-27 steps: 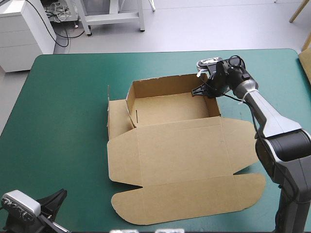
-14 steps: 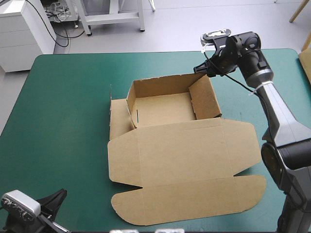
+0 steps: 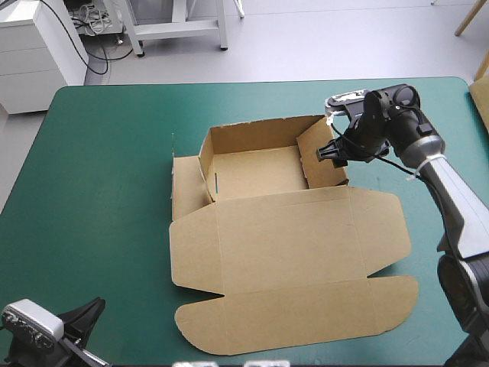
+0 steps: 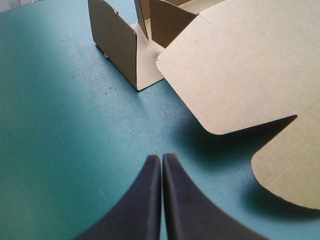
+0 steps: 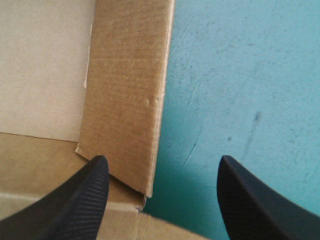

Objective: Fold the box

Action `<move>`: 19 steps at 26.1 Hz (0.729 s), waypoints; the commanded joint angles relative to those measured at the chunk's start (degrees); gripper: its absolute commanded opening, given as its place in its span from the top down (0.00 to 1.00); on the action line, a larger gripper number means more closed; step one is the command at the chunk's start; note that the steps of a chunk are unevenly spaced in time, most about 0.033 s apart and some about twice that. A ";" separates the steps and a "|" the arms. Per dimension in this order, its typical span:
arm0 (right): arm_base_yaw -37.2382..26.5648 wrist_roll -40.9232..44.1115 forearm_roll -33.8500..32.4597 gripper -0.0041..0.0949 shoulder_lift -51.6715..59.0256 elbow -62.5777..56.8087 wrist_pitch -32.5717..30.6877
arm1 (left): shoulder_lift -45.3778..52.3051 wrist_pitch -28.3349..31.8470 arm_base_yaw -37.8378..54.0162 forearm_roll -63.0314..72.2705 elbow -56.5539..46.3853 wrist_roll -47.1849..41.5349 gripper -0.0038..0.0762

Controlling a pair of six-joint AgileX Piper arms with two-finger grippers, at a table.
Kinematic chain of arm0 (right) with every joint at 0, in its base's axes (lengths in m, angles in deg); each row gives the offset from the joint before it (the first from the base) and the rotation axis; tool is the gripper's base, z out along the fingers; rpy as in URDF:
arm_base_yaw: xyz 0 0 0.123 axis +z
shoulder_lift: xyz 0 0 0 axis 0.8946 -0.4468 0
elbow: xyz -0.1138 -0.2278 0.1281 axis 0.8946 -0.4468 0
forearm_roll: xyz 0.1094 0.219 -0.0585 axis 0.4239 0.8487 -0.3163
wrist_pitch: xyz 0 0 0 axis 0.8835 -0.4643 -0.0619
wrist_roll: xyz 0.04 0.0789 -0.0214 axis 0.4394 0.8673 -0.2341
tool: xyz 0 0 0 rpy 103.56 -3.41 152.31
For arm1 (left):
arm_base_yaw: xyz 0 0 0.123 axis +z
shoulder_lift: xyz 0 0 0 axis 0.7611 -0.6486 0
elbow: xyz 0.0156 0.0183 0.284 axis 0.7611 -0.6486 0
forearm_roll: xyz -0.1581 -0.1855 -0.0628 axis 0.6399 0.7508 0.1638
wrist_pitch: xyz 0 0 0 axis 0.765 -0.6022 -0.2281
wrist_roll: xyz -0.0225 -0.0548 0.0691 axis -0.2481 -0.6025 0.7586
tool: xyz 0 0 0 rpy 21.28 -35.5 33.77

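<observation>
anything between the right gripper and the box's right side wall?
Nothing visible. The right gripper is open at the right wall of the box. The wall lines up between its fingers, and only bare teal-green cover lies outside it.

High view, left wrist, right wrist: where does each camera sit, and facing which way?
High view: above and behind, looking down on table and box; right arm shows.
Left wrist view: low over the table, facing the box; left tool shut.
Right wrist view: above the box's right wall; right tool open over it.
High and right wrist views share that wall.
</observation>
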 commanded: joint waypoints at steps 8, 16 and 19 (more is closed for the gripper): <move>-0.20 0.61 0.18 0.42 -8.05 1.27 9.19 | -1.19 4.17 0.12 0.51 1.39 -0.37 0.96; -0.20 0.29 0.54 0.89 -8.05 2.38 9.96 | -1.19 4.17 0.12 0.74 1.39 -0.37 0.96; -0.20 1.04 -0.55 0.98 -8.05 2.73 7.03 | -1.19 4.17 0.12 0.74 1.39 -0.37 0.96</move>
